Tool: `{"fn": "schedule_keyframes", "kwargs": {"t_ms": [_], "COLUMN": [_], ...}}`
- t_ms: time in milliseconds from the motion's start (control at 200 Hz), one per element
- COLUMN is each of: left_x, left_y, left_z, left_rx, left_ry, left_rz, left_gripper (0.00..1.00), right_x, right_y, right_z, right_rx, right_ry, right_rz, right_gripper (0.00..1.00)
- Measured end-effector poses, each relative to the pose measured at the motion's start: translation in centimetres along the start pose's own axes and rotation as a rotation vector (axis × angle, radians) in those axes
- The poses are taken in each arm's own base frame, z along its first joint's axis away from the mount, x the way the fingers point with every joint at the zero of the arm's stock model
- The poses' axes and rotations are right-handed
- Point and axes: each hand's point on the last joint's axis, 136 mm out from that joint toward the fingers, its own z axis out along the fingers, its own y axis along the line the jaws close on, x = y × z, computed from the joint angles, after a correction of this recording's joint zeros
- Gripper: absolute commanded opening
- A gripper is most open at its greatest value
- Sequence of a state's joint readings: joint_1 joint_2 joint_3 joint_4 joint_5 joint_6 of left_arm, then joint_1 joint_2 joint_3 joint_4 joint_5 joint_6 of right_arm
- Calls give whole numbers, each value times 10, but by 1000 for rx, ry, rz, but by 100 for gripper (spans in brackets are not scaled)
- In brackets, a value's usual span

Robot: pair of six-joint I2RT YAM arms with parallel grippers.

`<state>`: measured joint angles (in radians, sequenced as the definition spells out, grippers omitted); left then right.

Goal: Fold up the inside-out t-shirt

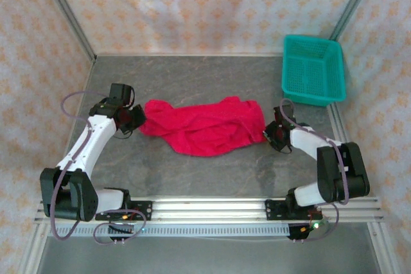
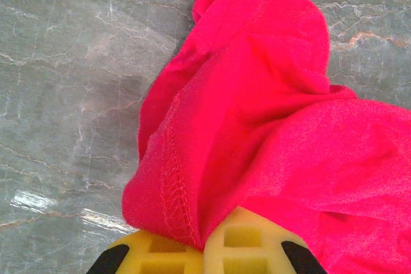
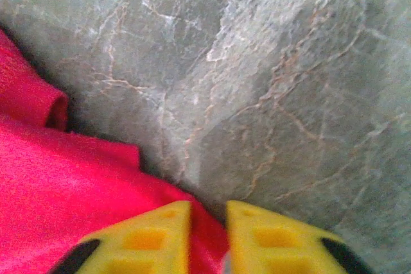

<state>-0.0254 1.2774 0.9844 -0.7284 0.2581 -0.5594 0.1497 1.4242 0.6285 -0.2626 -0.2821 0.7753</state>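
On table [image 1: 192,75], bunched red t-shirt [image 1: 205,126], seams out, left gripper [image 1: 141,119] clenching one end and right gripper [image 1: 268,134] closing at the other

No text, label, brand, number or sign can be read. The inside-out t-shirt [image 2: 257,126], ahead of and between the fingers of the left gripper [image 2: 203,248], shows plain red cloth with seam stitching. The table [image 2: 70,94] beside them shows only veining.

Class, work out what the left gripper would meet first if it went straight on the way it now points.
The red t-shirt: its bunched cloth, pinched at the left gripper tips, lies directly ahead.
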Motion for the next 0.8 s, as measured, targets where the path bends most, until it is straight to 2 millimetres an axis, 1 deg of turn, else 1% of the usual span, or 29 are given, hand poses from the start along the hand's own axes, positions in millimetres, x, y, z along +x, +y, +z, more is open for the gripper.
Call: {"fn": "schedule_keyframes", "kwargs": {"t_ms": [25, 60, 150, 195, 260, 310, 370, 410, 435, 455, 465, 470, 505, 530, 585, 615, 651, 696, 736, 801], "left_x": [0, 0, -1, -4, -17, -34, -65, -85, -99, -108, -112, -116, -130, -137, -151, -158, -164, -170, -174, -177], "left_y": [0, 0, 0, -3, -14, -27, -50, -66, -76, -83, -86, -89, -98, -103, -108, -108, -106, -102, -96, -85], "left_z": [0, 0, -3, -7, -20, -36, -62, -81, -95, -105, -110, -114, -132, -144, -169, -182, -193, -206, -212, -218], "left_rx": [0, -1, -3, -2, 17, 35, 75, 101, 122, 138, 144, 150, 175, 189, 216, 224, 231, 235, 235, 230], "left_ry": [0, 0, 0, -4, -30, -62, -129, -177, -216, -243, -255, -268, -312, -339, -399, -428, -455, -487, -503, -516], "left_rz": [0, 0, 0, 1, 6, 13, 27, 35, 41, 46, 47, 47, 50, 52, 45, 37, 28, 7, -17, -54], "left_gripper": [0, 0, 0, 0, 0, 0, 0, 0, 0, 0, 0, 0, 0, 0, 0, 0, 0, 0, 0, 0], "right_x": [0, -2, -10, -20, -44, -69, -103, -125, -135, -144, -147, -149, -159, -165, -174, -177, -179, -180, -180, -178], "right_y": [-1, 0, 12, 21, 43, 66, 100, 125, 137, 149, 152, 156, 168, 176, 186, 188, 188, 186, 184, 181], "right_z": [0, -1, -7, -15, -34, -57, -94, -126, -144, -162, -168, -174, -200, -219, -256, -274, -292, -309, -322, -335], "right_rx": [5, 6, -3, -11, -36, -69, -128, -174, -198, -223, -231, -239, -270, -292, -325, -336, -342, -346, -347, -352], "right_ry": [-2, -5, -23, -42, -96, -163, -266, -348, -391, -432, -445, -459, -519, -560, -638, -678, -717, -753, -779, -802], "right_rz": [10, 3, -21, -30, -42, -63, -87, -109, -118, -128, -131, -136, -150, -158, -174, -179, -183, -186, -189, -199], "right_gripper": [0, 0, 0, 0, 0, 0, 0, 0, 0, 0, 0, 0, 0, 0, 0, 0, 0, 0, 0, 0]}}
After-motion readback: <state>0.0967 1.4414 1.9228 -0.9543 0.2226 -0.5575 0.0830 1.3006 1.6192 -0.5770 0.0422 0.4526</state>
